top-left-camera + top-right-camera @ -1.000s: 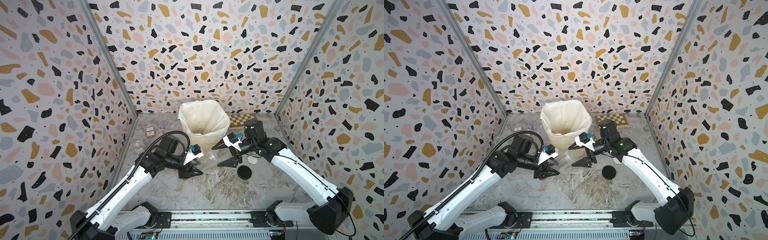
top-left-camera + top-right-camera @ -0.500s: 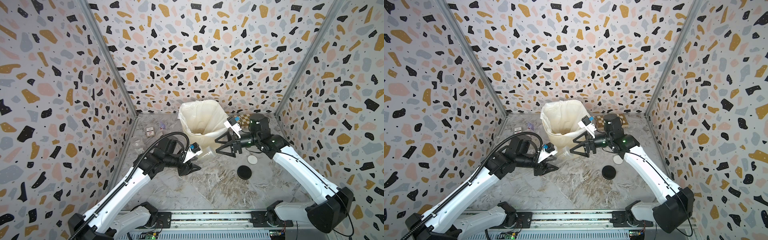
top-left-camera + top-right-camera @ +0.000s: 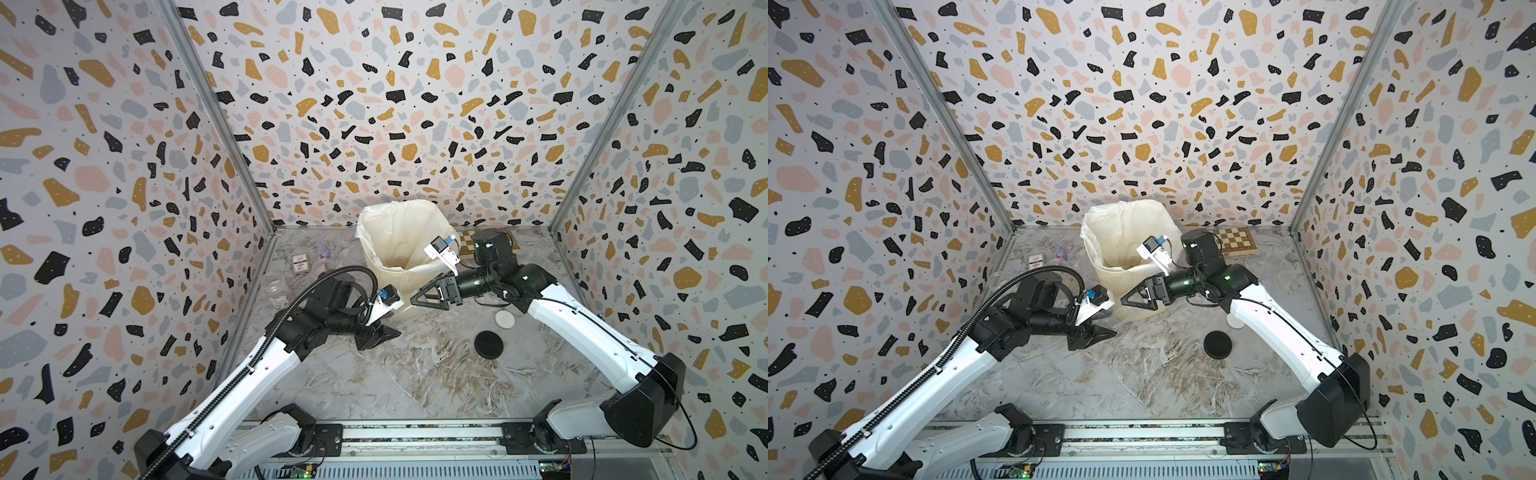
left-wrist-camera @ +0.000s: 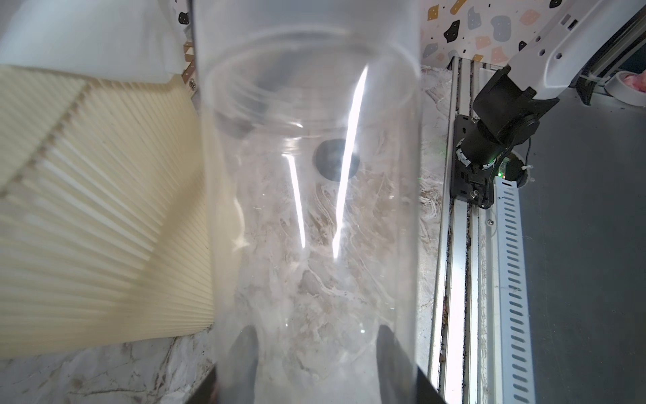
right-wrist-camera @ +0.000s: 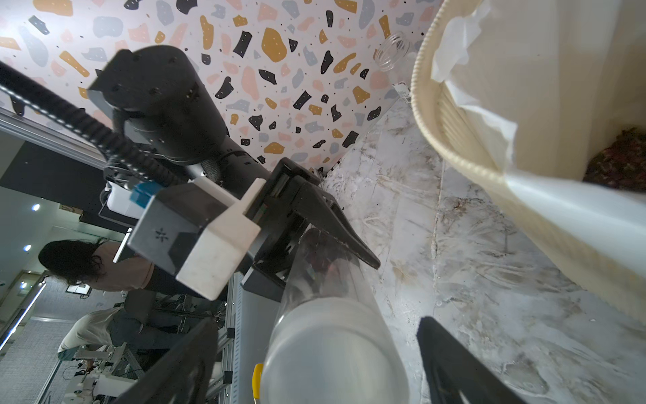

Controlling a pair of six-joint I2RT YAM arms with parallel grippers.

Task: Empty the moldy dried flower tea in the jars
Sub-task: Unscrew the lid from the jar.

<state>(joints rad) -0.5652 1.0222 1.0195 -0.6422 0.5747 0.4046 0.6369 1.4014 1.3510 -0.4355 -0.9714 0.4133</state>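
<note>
Left gripper (image 3: 380, 336) pinches clear jar (image 5: 332, 349), held sideways beside bin (image 5: 576, 259), not over it — tea (image 5: 320, 257) sits at gripped end. Right gripper (image 3: 413, 299) spread around free end, not touching. Off-centre squeeze could twist jar loose — tea spills outside bin.

- A tall cream ribbed plastic bin (image 3: 392, 272), lined with a white plastic bag (image 3: 397, 224), is standing toward the back of the grey marble-patterned tabletop (image 3: 415, 374).
- A brown-and-cream wooden chessboard (image 3: 1233, 242) is lying flat beside the bin, along the back wall.
- A small labelled rectangular packet (image 3: 300, 264) and a tiny purple item (image 3: 325, 250) are lying near the left wall.
- Terrazzo-patterned walls (image 3: 374, 104) are enclosing three sides.
</note>
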